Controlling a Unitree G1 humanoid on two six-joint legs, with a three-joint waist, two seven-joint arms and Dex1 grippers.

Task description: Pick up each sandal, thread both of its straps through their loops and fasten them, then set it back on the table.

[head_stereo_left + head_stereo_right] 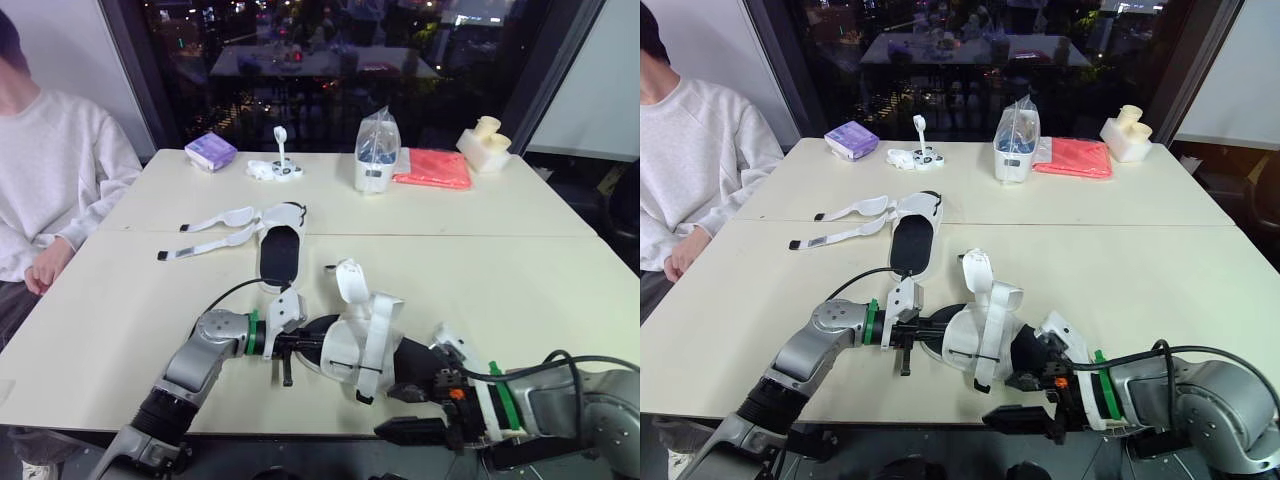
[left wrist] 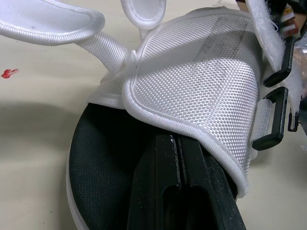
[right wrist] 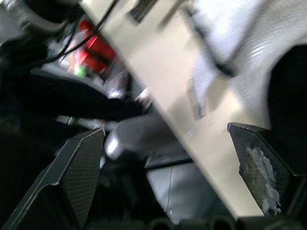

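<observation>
Got the left gripper [image 1: 305, 346] pinched closed on the near sandal [image 1: 362, 345], right by the edge of its white mesh upper, down at the table's [image 1: 500, 280] front edge. Seeing the right gripper [image 3: 165, 130] spread wide at the other end. Spotting the second sandal [image 1: 280, 250] lying flat farther back, straps [image 1: 215, 222] undone, trailing left.

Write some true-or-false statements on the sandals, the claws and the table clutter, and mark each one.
1. The straps of the far sandal lie unfastened on the table. True.
2. The right claw is shut. False: it is open wide.
3. The left claw grips the near sandal. True.
4. The purple packet touches the pink cloth. False: they lie far apart, toward opposite ends of the table's far side.
</observation>
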